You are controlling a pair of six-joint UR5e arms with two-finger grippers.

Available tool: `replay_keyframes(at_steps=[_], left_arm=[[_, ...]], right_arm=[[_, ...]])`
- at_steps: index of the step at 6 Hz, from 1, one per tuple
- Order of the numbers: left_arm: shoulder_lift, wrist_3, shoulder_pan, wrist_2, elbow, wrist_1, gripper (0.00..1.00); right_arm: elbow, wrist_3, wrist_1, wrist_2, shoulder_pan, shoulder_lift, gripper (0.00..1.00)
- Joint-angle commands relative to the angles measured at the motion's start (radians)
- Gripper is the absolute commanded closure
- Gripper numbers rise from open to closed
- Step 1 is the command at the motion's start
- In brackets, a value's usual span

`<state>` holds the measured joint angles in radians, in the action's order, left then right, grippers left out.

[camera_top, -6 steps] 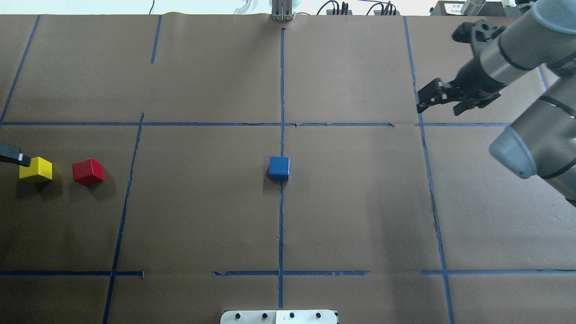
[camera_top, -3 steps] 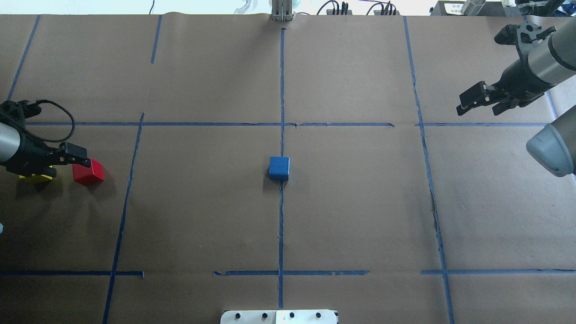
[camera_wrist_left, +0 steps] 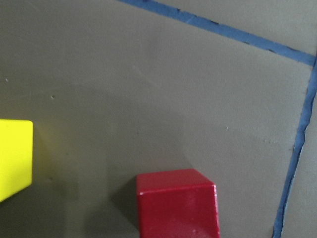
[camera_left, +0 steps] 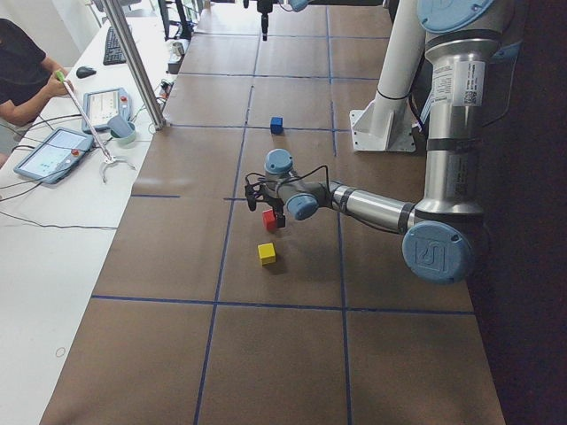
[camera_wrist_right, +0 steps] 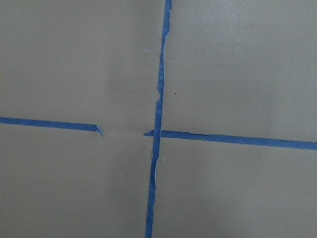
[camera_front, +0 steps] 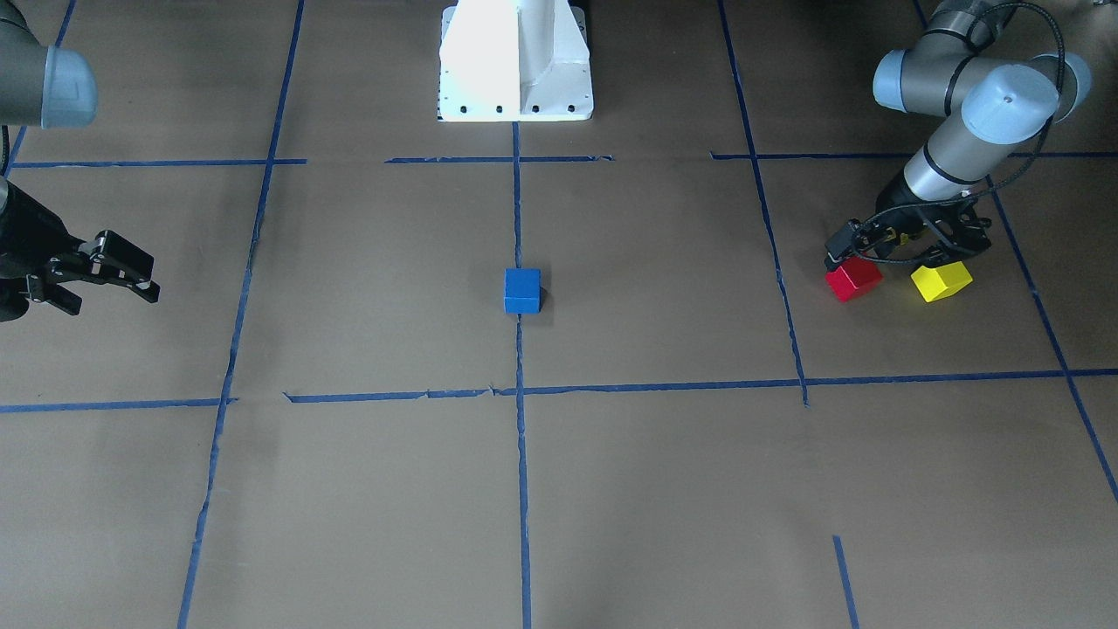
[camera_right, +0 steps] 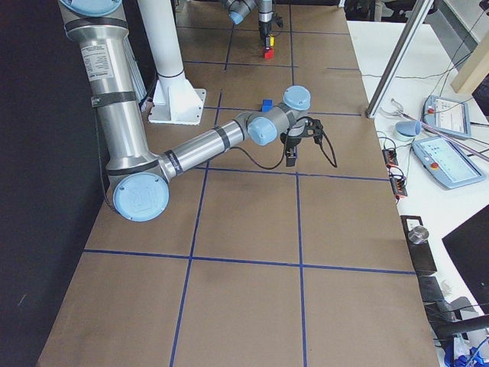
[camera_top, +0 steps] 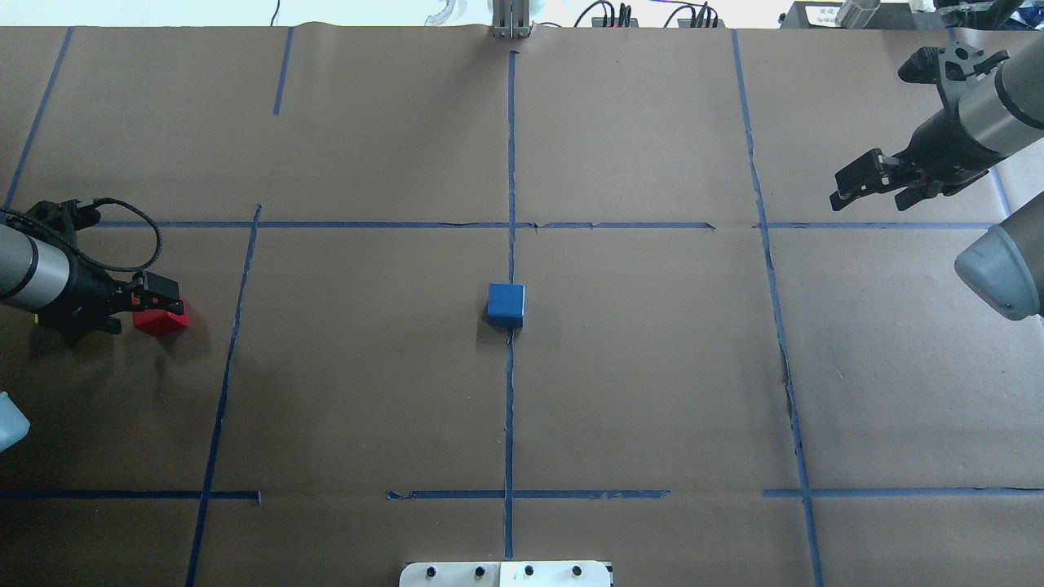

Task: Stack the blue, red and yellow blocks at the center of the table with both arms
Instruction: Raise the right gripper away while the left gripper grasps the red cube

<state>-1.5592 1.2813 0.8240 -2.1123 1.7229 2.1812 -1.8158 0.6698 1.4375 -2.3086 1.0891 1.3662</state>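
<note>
The blue block (camera_top: 506, 304) sits at the table's centre on the tape line, also in the front view (camera_front: 521, 290). The red block (camera_top: 165, 320) and the yellow block (camera_front: 941, 281) sit side by side at the far left of the table. My left gripper (camera_top: 139, 308) is open and hovers just above them, its leading finger over the red block (camera_front: 854, 279). In the overhead view my left arm hides nearly all of the yellow block. The left wrist view shows the red block (camera_wrist_left: 178, 203) at bottom centre and the yellow block (camera_wrist_left: 15, 158) at the left edge. My right gripper (camera_top: 877, 191) is open and empty at the far right.
Blue tape lines (camera_top: 510, 163) divide the brown paper into squares. The white robot base (camera_front: 515, 61) stands at the robot's edge. In the exterior left view an operator (camera_left: 22, 75), tablets and a metal post (camera_left: 133, 62) are at a side table.
My left arm has come in from the left edge and moved right, its gripper now over the red block and covering the yellow one. My right arm has drawn back to the right.
</note>
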Motion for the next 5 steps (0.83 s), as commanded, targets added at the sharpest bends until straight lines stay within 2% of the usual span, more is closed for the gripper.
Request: replay_keyframes(at_steps=[1,2,3,4,5], left_arm=[[-0.01,0.0,-0.003,0.009,-0.017,-0.001,0.0],[-0.034,-0.002,-0.003,0.049,-0.043,-0.001,0.0],[-0.039,-0.004,-0.003,0.049,-0.052,-0.003,0.02],[-0.036,-0.002,-0.003,0.051,-0.051,-0.001,0.25],[-0.033,-0.002,-0.003,0.052,-0.046,0.0,0.79]], right_arm=[[0.001,0.004,0.0,0.0,0.0,-0.001,0.0],[0.0,0.007,0.0,0.0,0.0,0.001,0.0],[-0.002,0.008,0.0,0.0,0.0,0.001,0.0],[0.0,0.01,0.0,0.0,0.0,0.001,0.0],[0.001,0.011,0.0,0.002,0.0,-0.001,0.0]])
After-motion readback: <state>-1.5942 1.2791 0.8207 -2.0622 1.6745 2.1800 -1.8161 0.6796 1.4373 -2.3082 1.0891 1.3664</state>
